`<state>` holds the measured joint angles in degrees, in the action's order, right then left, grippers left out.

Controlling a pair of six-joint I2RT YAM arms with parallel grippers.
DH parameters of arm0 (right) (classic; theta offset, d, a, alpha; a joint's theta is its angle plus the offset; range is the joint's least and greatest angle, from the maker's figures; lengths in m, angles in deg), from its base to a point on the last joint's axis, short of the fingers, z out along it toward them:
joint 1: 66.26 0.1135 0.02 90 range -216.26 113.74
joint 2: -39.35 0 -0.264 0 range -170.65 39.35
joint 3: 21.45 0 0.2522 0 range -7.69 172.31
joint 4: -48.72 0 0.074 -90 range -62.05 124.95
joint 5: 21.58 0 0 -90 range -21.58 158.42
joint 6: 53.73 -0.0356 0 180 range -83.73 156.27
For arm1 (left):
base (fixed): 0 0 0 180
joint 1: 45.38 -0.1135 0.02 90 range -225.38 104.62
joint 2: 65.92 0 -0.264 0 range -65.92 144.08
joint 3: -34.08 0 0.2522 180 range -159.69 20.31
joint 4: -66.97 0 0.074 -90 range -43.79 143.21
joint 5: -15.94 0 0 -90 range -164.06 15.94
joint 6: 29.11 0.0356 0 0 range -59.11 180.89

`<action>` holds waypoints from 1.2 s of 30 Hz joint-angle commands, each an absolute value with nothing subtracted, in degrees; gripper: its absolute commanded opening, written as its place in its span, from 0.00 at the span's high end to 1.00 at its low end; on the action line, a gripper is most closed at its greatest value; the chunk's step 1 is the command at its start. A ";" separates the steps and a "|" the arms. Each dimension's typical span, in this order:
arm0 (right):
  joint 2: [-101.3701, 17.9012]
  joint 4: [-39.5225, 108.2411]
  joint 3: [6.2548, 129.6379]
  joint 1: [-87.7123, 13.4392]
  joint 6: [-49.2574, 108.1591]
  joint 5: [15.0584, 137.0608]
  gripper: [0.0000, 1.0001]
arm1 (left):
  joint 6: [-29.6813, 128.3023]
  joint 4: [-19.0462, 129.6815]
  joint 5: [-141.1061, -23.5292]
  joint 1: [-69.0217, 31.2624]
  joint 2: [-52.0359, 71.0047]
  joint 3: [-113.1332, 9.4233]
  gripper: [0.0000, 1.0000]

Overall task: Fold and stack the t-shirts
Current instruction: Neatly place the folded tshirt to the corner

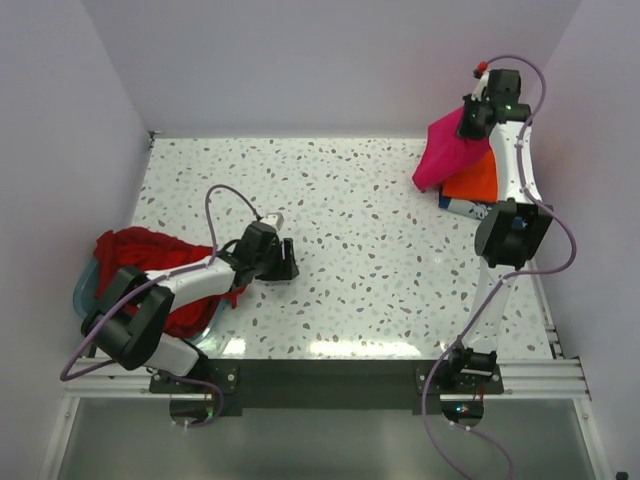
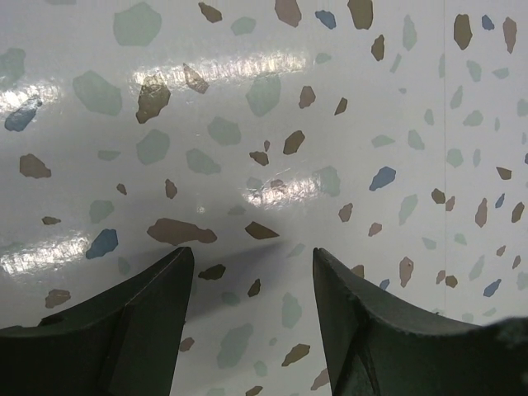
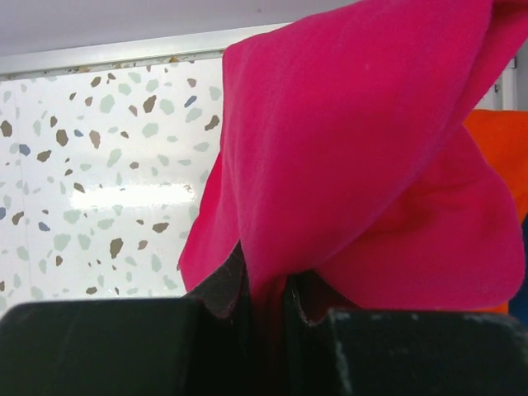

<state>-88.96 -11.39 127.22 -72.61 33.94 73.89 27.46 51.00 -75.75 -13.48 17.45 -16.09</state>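
Far left: crumpled dark red cloth t-shirts [image 1: 140,250] heaped in a pale blue plastic tub [image 1: 84,290]. Just right of it, left hand [image 1: 283,264] low over the white speckled surface [image 1: 380,200], jaws wide, gripping nothing. Far right, back corner: right hand [image 1: 470,124] pinched narrow on a magenta-pink cloth t-shirt [image 1: 448,152], raised, hanging over a folded orange cloth t-shirt [image 1: 478,180] and a navy blue t-shirt [image 1: 462,206].

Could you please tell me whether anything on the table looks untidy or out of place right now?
The magenta shirt hangs bunched from the shut right gripper above the orange shirt, not lying flat. The dark red shirts sit crumpled in a heap in the tub. Nothing looks damaged.
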 commanded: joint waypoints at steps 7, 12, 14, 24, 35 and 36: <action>-89.94 -9.08 133.64 -77.25 33.98 78.08 1.00 | 26.61 54.27 -75.20 -13.83 21.79 -15.28 0.36; -90.47 -8.11 133.20 -78.66 33.80 77.21 1.00 | 26.52 54.18 -75.46 -13.91 22.76 -15.19 0.36; -90.64 -7.85 133.38 -78.83 33.72 76.25 0.98 | 26.61 53.74 -75.46 -13.83 22.50 -15.46 0.35; -82.39 -5.48 124.69 -78.83 33.63 67.46 0.01 | 28.46 47.33 -72.84 -13.74 15.91 -18.79 0.24; -59.99 0.58 95.26 -78.74 27.84 68.41 0.02 | 28.55 42.32 -72.30 -13.74 7.39 -19.06 0.23; -55.62 1.37 92.36 -78.66 26.96 70.25 0.01 | 28.63 41.79 -72.12 -13.74 6.51 -19.15 0.23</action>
